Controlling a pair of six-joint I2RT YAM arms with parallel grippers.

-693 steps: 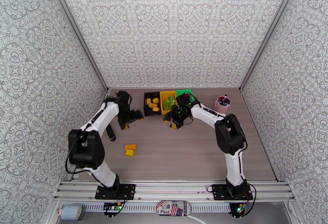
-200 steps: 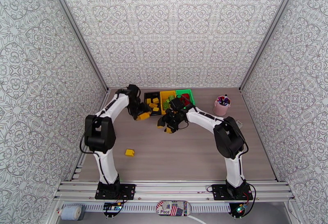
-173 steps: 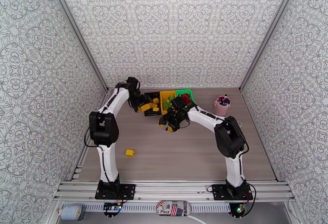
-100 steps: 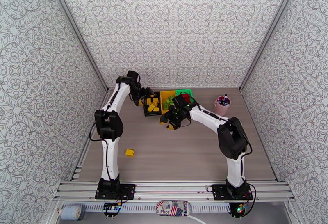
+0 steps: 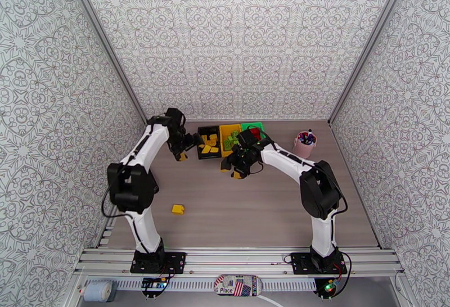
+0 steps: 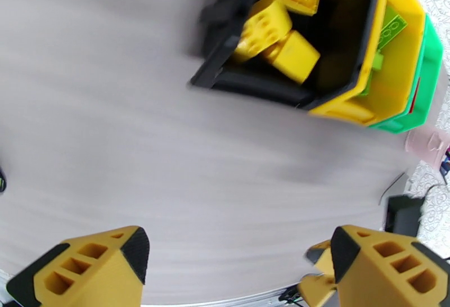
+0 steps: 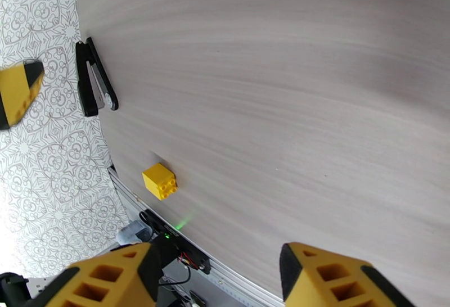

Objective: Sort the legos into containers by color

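I judge I'm between picks. My left gripper point(image 6: 236, 252) hangs just beside the black bin point(image 5: 208, 157), fingers spread wide and empty. My right gripper point(image 7: 218, 263), near that bin's front, is equally wide and empty. The black bin already holds yellow bricks point(image 6: 264, 24). One yellow brick point(image 5: 178, 208), small and boxy, lies well in front of it; next I should descend and close on it squarely.

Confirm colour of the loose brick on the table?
Yellow. The brick shows best in the right wrist view.
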